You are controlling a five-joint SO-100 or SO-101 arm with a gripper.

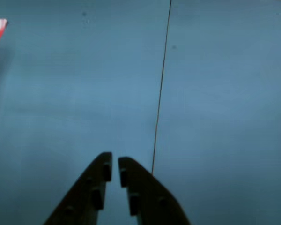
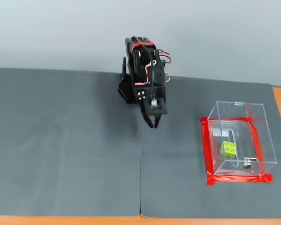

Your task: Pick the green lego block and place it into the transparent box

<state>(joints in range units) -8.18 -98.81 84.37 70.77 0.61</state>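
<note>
The green lego block already sits inside the transparent box; light, rigid, pinchable by its flat sides. The tool, nearly pressed together, holds nothing.

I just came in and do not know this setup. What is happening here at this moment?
A small black robot arm stands folded at the back of the grey mat. Its gripper is nearly shut and holds nothing. The small lime-green plastic lego block already lies inside the clear plastic box with red tape around its base, to the right in the fixed view. Nothing is being handled now.
</note>
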